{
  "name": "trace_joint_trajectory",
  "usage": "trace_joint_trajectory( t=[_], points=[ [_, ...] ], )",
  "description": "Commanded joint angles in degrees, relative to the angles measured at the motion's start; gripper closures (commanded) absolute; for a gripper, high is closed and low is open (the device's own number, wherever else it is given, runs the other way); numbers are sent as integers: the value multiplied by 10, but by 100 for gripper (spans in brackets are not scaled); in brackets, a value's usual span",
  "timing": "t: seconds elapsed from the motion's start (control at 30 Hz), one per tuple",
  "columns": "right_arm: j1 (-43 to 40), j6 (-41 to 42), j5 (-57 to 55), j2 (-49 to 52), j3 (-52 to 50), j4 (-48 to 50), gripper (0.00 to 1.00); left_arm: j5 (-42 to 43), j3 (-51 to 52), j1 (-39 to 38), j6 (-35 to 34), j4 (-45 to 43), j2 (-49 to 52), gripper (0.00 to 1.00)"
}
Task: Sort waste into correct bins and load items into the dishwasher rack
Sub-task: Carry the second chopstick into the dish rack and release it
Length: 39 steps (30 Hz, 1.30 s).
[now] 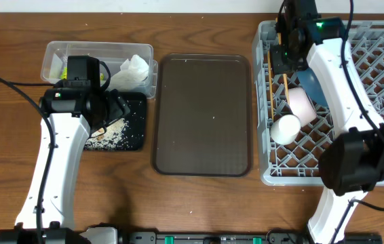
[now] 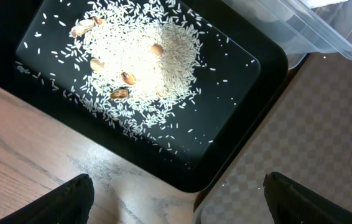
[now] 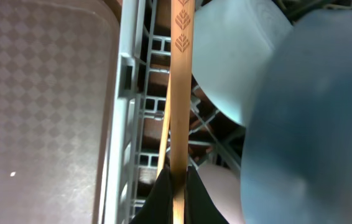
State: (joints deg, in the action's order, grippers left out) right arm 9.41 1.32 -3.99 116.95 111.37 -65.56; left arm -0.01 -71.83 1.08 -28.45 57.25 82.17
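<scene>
At the rack (image 3: 129,93) wall, right tool (image 3: 177,182) pinches a chopstick (image 3: 181,93) — left tool (image 2: 191,202) gapes.

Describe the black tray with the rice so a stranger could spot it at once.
From the big grey dishwasher rack on the right, cross the brown serving tray to the table's left side. Two small containers sit there: a clear tub at the back and, in front of it, the black tray. It alone is shallow, opaque and strewn with white rice.
</scene>
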Motion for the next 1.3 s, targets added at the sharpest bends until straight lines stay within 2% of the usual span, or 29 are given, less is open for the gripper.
trace_joint_trajectory(
  t=[0.0, 0.63, 0.97, 1.17, 1.27],
  points=[
    [0, -33, 2, 15, -1, 13, 99, -7, -12, 2, 3, 3, -6, 10],
    [12, 4, 21, 52, -1, 81, 99, -7, -12, 2, 3, 3, -6, 10],
    [16, 45, 21, 61, -2, 82, 88, -7, -12, 2, 3, 3, -6, 10],
    [15, 47, 22, 61, -2, 76, 68, -7, -12, 2, 3, 3, -6, 10],
    [16, 49, 46, 59, 1, 76, 67, -7, -12, 2, 3, 3, -6, 10]
  ],
)
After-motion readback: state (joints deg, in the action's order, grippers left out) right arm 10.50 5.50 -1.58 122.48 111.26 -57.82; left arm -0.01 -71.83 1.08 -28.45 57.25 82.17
